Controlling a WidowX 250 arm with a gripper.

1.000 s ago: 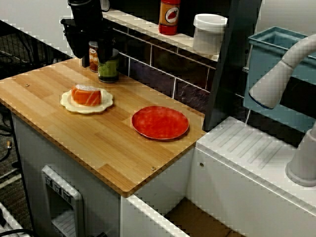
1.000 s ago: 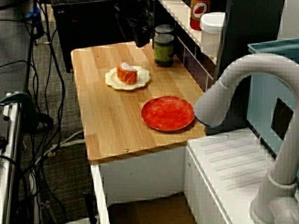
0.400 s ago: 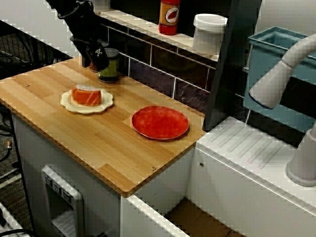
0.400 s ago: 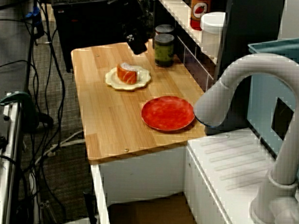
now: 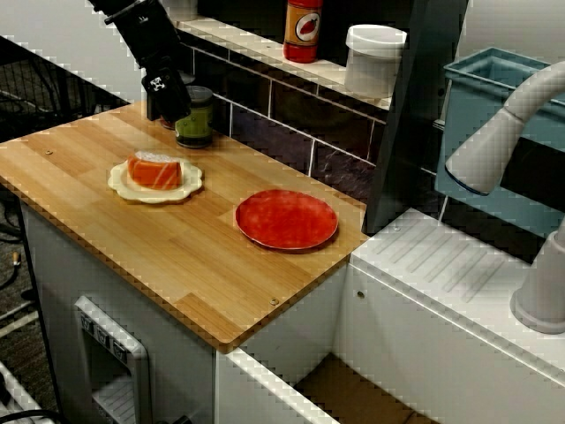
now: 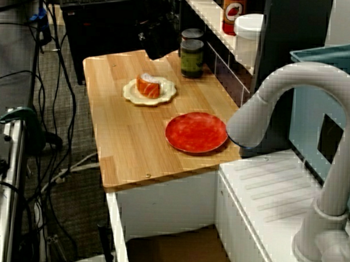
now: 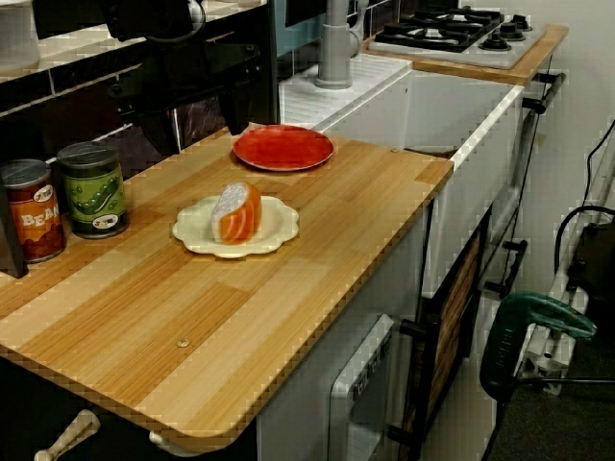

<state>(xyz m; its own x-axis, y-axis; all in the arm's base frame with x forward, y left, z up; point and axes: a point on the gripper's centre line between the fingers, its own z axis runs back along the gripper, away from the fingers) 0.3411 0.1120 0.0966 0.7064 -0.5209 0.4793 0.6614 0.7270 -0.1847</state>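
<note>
two cans (image 7: 93,189), two plates (image 7: 283,147), one sushi piece (image 7: 237,212) — end effector (image 5: 168,99) near cans.

Soft, even overhead light brightens the pale wooden tabletop (image 5: 177,256), shadows faint; the black end effector (image 6: 156,45) merges with dark background, and edges look jagged.
</note>
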